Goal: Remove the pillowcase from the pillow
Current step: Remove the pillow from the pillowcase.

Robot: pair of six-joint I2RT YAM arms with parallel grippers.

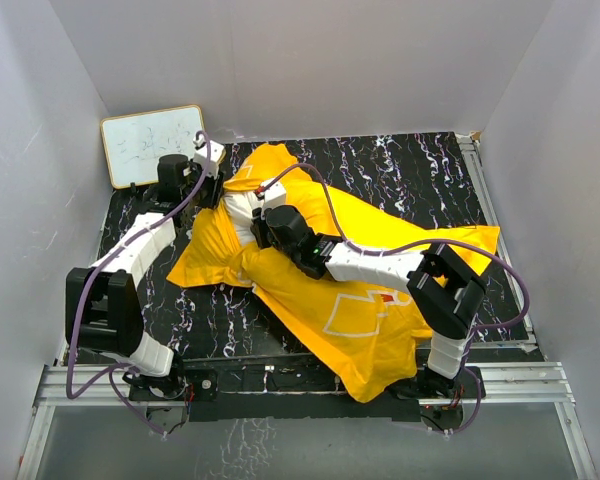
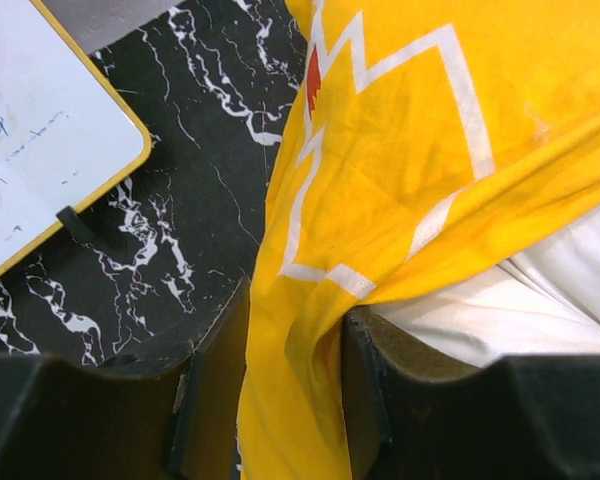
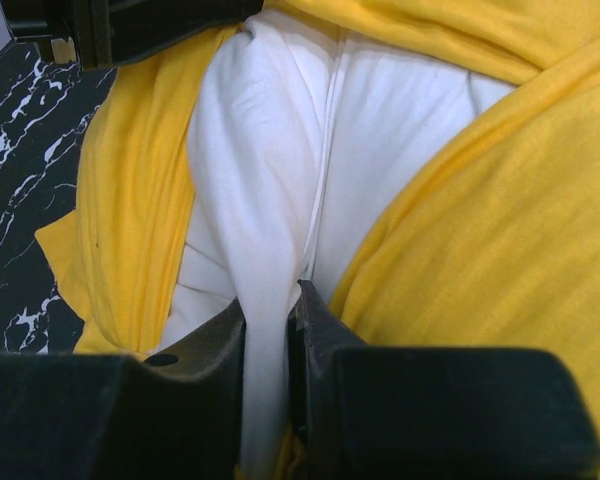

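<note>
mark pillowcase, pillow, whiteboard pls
pillowcase (image 1: 365,325), top view, printed yellow cloth near the table's front edge.
pillow (image 3: 380,130), right wrist view, bare white part showing between the yellow folds.
whiteboard (image 1: 150,145), top view, middle of its white face.

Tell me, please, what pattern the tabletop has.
The tabletop is black with white marble-like veins, clearest in the left wrist view.

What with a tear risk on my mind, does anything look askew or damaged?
No tear shows. The pillowcase droops over the table's near edge and bunches where the left fingers stand part open around it; the right fingers pinch the pillow.
</note>
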